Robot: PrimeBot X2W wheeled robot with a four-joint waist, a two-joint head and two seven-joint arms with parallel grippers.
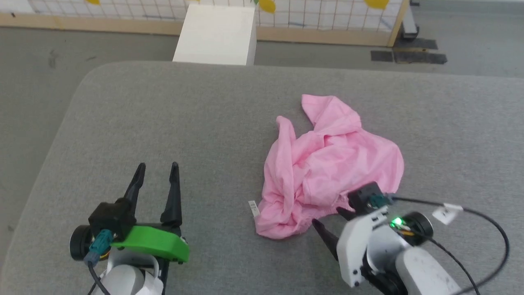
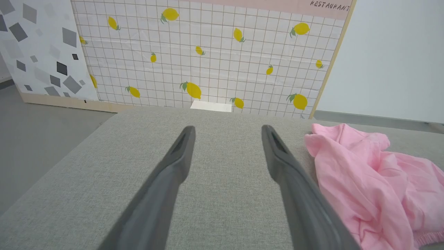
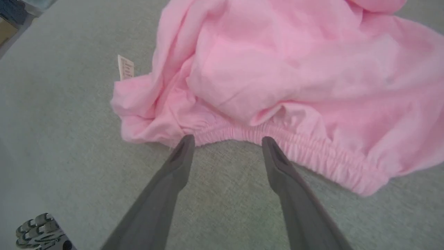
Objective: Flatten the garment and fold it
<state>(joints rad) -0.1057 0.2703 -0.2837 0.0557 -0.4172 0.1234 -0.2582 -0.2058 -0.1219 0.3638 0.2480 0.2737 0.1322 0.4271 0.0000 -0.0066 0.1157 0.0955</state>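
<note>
The light-pink garment (image 1: 327, 164) lies crumpled in a heap on the grey padded surface (image 1: 184, 123), right of centre. Its small white label (image 1: 254, 208) sticks out at the near left corner. My right gripper (image 1: 327, 217) is open at the garment's near edge. In the right wrist view its fingertips (image 3: 227, 139) reach the gathered elastic edge (image 3: 295, 147) without holding it, and the label (image 3: 125, 67) lies up to the left. My left gripper (image 1: 158, 166) stands open and empty over bare surface, well left of the garment. In the left wrist view the left gripper (image 2: 228, 128) has the garment (image 2: 364, 180) to its right.
A white box (image 1: 217, 35) stands on the floor just beyond the surface's far edge, in front of a lemon-patterned wall panel (image 2: 208, 52). The surface's rounded left edge drops to grey floor (image 1: 32, 102). A black cable (image 1: 491, 229) loops off my right wrist.
</note>
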